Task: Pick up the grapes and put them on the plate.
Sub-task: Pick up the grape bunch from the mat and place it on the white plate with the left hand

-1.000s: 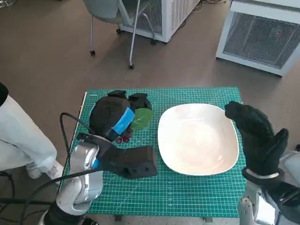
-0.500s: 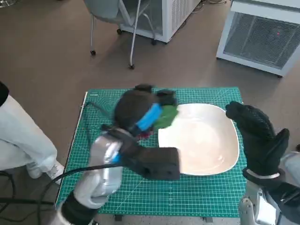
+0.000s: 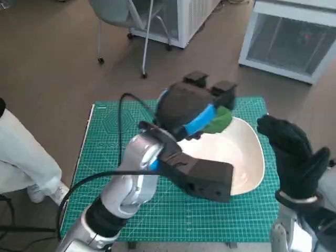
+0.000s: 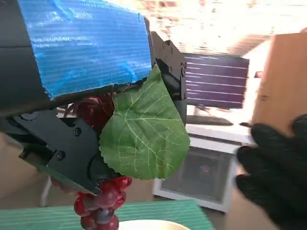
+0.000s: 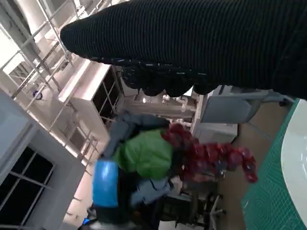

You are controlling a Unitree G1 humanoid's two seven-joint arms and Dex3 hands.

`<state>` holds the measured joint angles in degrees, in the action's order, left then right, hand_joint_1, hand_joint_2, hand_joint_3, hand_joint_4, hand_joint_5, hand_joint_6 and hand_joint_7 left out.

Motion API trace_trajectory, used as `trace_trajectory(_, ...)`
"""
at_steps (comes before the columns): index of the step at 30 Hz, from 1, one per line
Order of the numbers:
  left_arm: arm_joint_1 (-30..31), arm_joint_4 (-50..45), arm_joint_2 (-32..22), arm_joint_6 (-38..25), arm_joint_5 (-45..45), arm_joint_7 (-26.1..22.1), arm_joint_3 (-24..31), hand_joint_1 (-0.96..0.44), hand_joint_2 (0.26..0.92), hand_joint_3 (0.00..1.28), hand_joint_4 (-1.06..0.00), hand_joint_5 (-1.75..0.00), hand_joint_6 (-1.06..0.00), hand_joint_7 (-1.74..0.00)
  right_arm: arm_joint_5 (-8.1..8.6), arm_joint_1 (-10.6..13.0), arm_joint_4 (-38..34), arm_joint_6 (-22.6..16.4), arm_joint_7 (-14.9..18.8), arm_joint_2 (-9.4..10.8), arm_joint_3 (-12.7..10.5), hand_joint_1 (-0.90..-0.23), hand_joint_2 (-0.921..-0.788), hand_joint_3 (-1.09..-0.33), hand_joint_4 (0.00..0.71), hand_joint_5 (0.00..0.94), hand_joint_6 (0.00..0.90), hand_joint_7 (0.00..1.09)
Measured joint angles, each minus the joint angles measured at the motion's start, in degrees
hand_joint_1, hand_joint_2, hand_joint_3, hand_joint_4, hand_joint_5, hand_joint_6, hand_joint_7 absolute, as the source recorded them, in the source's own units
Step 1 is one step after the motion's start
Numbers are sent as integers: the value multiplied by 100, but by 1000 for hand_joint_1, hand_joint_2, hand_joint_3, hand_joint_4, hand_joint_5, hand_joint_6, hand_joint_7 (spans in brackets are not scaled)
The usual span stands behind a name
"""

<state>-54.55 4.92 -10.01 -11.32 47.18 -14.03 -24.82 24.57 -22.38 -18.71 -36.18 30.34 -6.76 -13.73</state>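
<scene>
My left hand (image 3: 191, 110) grips a bunch of dark red grapes (image 4: 98, 203) with a green leaf (image 4: 144, 129) and holds it in the air over the far part of the white plate (image 3: 249, 163). In the head view only the leaf (image 3: 220, 119) shows beside the blue-taped hand. The right wrist view shows the grapes (image 5: 211, 155) hanging from the left hand (image 5: 124, 182), clear of the plate's rim (image 5: 293, 158). My gloved right hand (image 3: 294, 155) hovers open beside the plate's right edge, holding nothing.
The plate lies on a green cutting mat (image 3: 105, 152) that covers the small table. A chair (image 3: 123, 16) and white cabinets (image 3: 286, 37) stand on the floor beyond. A person's pale trouser leg (image 3: 23, 163) is at the left.
My left hand has carried the grapes up and to the right, from the mat's left side to above the plate. The right hand has stayed in place.
</scene>
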Motion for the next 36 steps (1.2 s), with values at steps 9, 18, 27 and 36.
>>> trace_trajectory(9,-169,323,232,199,-76,8,-80,7,884,322,-466,-1529,-458,-1245,-16,92,67,-11,-111,0,-38,-420,-921,-587,649,5,192,807)
trace_trajectory(18,-254,457,336,157,-60,-39,-151,4,919,202,-563,-1443,-490,-1158,-98,110,118,-78,-246,0,-64,-416,-921,-583,649,6,201,800)
trace_trajectory(27,-346,896,366,157,-93,-40,-148,4,911,201,-531,-1446,-552,-1139,-176,111,95,-143,-318,2,-81,-417,-921,-579,648,5,205,791)
trace_trajectory(36,-638,2081,544,395,-1007,-58,255,291,740,492,-572,-1413,-409,-470,-219,101,31,-170,-347,12,-82,-417,-921,-574,649,5,212,783)
